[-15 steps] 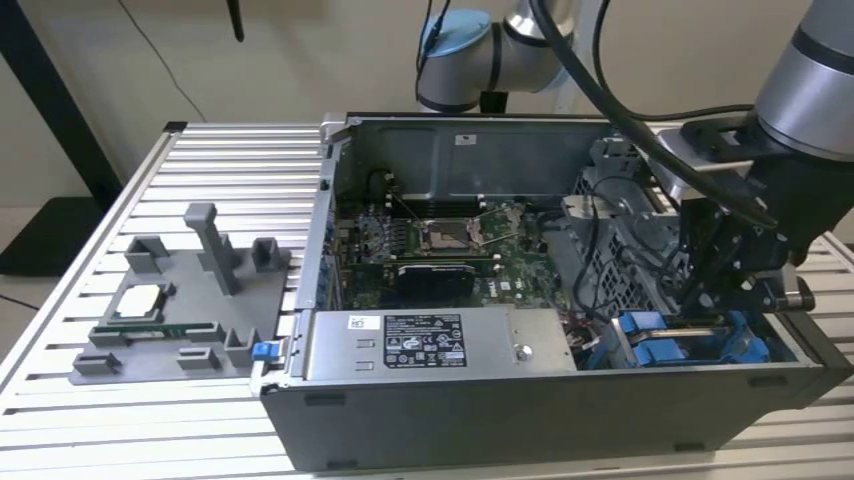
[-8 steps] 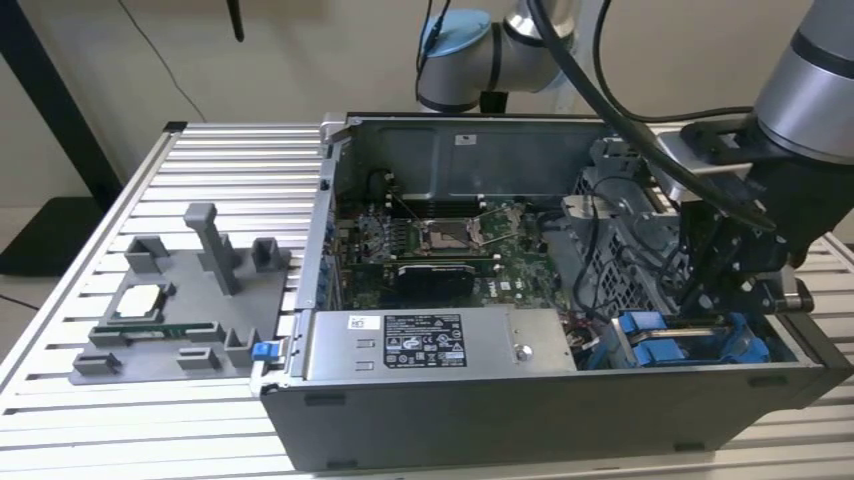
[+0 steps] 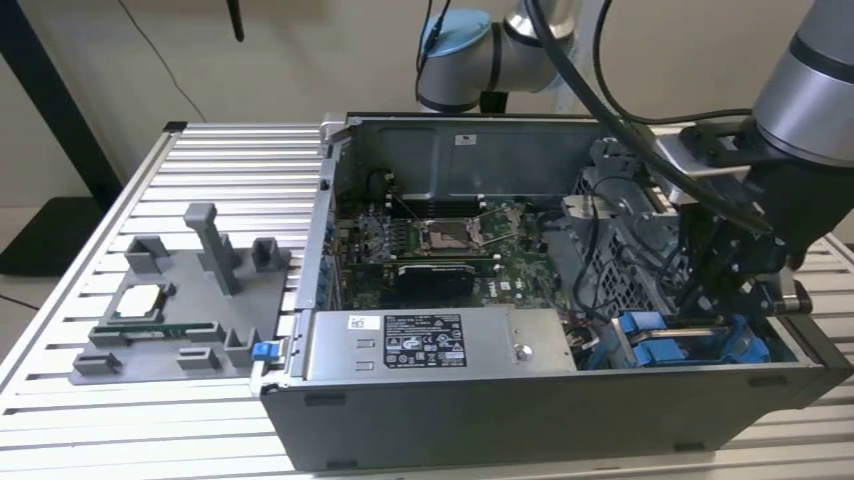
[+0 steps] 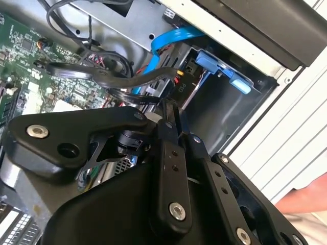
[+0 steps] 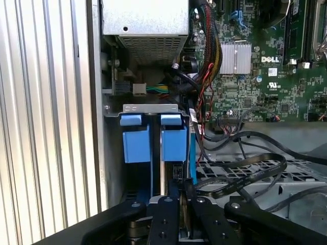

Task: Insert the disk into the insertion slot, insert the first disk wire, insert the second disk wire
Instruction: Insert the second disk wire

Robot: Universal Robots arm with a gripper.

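Two blue carriers stand side by side in the drive cage (image 5: 150, 108), and your pincer (image 5: 176, 191) hangs right over the one nearer the motherboard (image 5: 265, 76). In the first wrist view its fingers (image 5: 164, 209) sit pressed together over the edge of the disk (image 5: 173, 145), which stands upright in the slot (image 5: 174, 176); whether they pinch that edge or only press on it you cannot tell. In the exterior view the pincer (image 3: 707, 300) is low in the case's near right corner, beside the blue trim (image 3: 667, 345).

Your main risk is cables. Black flat cables (image 5: 245, 173) loop just beside the fingers, and a blue one (image 4: 171, 38) arcs close to the cage in the second wrist view. Any sideways drift could snag them and drag a plug or pull the disk askew. A tilted disk would likely jam against the cage wall, so pushing harder could bend the carrier clips. The cage rim leaves little room for the fingers.
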